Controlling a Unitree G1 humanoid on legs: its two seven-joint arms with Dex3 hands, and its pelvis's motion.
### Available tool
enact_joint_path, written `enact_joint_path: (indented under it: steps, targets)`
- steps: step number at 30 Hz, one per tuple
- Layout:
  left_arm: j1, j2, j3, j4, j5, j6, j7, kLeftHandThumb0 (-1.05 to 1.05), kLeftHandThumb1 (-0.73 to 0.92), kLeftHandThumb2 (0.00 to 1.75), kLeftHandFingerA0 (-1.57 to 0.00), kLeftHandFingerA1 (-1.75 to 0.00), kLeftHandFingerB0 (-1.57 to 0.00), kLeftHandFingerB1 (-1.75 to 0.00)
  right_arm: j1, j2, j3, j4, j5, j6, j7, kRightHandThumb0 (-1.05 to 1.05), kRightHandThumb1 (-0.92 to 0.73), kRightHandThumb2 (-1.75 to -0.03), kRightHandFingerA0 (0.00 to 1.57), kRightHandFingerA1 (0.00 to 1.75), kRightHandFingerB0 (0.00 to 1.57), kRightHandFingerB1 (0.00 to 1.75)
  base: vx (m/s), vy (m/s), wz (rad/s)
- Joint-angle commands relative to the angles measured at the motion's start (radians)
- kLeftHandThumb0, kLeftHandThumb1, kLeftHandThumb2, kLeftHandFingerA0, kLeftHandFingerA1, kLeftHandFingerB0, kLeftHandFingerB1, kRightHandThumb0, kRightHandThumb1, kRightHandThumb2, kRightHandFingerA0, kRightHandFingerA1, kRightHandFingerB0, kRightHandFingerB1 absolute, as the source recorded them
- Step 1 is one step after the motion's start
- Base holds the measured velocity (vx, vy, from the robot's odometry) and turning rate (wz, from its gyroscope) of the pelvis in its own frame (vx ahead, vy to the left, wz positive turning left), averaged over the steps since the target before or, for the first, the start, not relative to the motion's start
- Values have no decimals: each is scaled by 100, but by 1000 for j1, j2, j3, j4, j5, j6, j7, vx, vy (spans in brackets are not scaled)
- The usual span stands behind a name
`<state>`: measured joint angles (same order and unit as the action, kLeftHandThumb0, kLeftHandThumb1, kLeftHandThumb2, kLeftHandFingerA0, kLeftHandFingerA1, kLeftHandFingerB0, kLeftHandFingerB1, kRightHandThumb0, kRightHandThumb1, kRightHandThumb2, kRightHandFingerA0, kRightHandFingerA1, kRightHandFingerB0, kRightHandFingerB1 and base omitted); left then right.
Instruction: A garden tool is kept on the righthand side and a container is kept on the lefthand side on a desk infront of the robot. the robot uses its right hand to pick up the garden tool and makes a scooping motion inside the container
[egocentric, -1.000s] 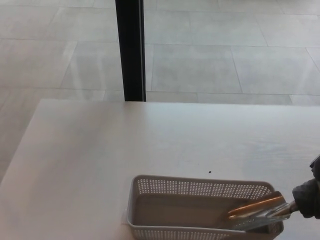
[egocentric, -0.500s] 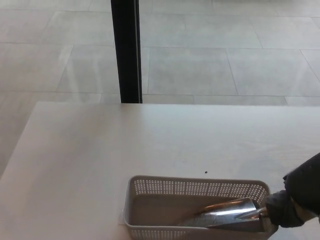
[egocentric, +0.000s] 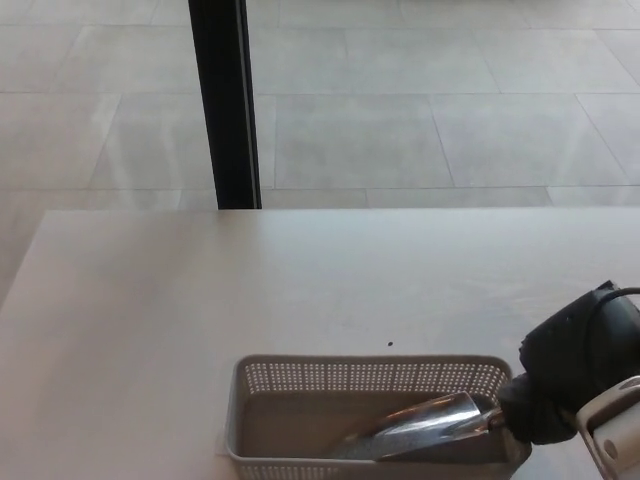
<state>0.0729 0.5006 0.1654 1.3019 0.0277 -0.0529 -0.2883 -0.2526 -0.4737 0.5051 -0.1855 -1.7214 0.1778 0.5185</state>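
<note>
Since a second ago my view has slid, so the black post (egocentric: 225, 100) and the basket (egocentric: 365, 375) both sit further left in the picture; that is the camera, not the things. What has really changed is the trowel (egocentric: 420, 435): it lay along the basket's right end then, and now its shiny blade reaches deep toward the middle, resting low inside. Its long axis runs left to right, tip pointing left and slightly down, handle end rising rightward into my right hand (egocentric: 560, 395), which has come further over the worktop (egocentric: 150, 320) and is clenched around the handle.
</note>
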Motion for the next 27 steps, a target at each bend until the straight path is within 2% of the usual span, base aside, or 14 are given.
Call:
enact_joint_path:
  steps: [1,2,4,6,7,8,10,11,13,14,15,18,22,27]
  targets:
    - [2,10,5,3,-7,10,-18,-42,-15,100,-106,-98,-93,-90,19,75,54,5,70,-37,-106,-41,-67,-85,99,175,75,141,0,0,0]
    - [2,9,2,2,-3,13,-12,-44,-15,102,-103,-99,-92,-91,19,79,46,3,79,-31,-112,-44,-74,-82,97,175,76,140,0,0,0]
    - [1,9,1,1,-1,14,-10,-44,-15,102,-103,-99,-92,-91,19,80,43,4,81,-29,-118,-44,-74,-82,97,175,76,140,0,0,0]
    - [4,15,1,0,-1,7,-22,-42,-16,102,-98,-100,-90,-91,32,101,-2,0,154,-16,-166,-45,-80,-78,97,175,82,118,0,0,0]
    - [5,14,-9,-5,7,2,-27,-43,-15,101,-98,-100,-90,-90,33,115,-58,9,244,-19,-191,-42,-70,-83,96,175,83,97,0,0,0]
    - [3,12,-11,3,11,3,-18,-43,-14,100,-97,-99,-90,-90,51,142,-129,15,372,-36,-231,-35,-51,-94,115,168,86,96,0,0,0]
    - [2,12,-9,4,9,4,-18,-43,-14,100,-97,-99,-90,-90,56,148,-146,16,394,-47,-243,-35,-51,-94,115,168,86,96,0,0,0]
    - [0,10,-9,4,9,7,-20,-46,-14,104,-96,-99,-88,-90,61,174,-182,16,442,-34,-225,-36,-56,-95,93,175,67,144,0,0,0]
    - [5,9,-8,3,8,-2,-14,-47,-13,102,-101,-99,-91,-90,79,224,-262,13,555,-31,-232,-31,-48,-99,94,175,85,110,0,0,0]
    - [7,8,-1,3,1,2,-9,-48,-13,104,-101,-100,-91,-92,88,296,-356,2,676,3,-207,-30,-47,-100,95,175,87,104,0,0,0]
    - [7,8,-4,5,4,3,-12,-48,-12,106,-97,-100,-89,-91,95,327,-399,-5,720,10,-218,-29,-47,-104,95,175,78,140,0,0,0]
    - [15,7,1,7,-1,4,-15,-45,-13,104,-95,-101,-87,-92,84,410,-510,-18,810,65,-199,-34,-49,-123,96,175,82,163,0,0,0]
    - [16,1,16,13,-13,28,16,-41,-13,105,-95,-101,-85,-91,73,462,-632,-8,915,32,-259,-26,-43,-121,97,175,85,161,0,0,0]
    - [33,4,14,8,-8,14,29,-55,-7,105,-89,-102,-81,-93,62,546,-793,34,1080,-51,-372,-21,-36,-120,97,175,89,157,0,0,0]
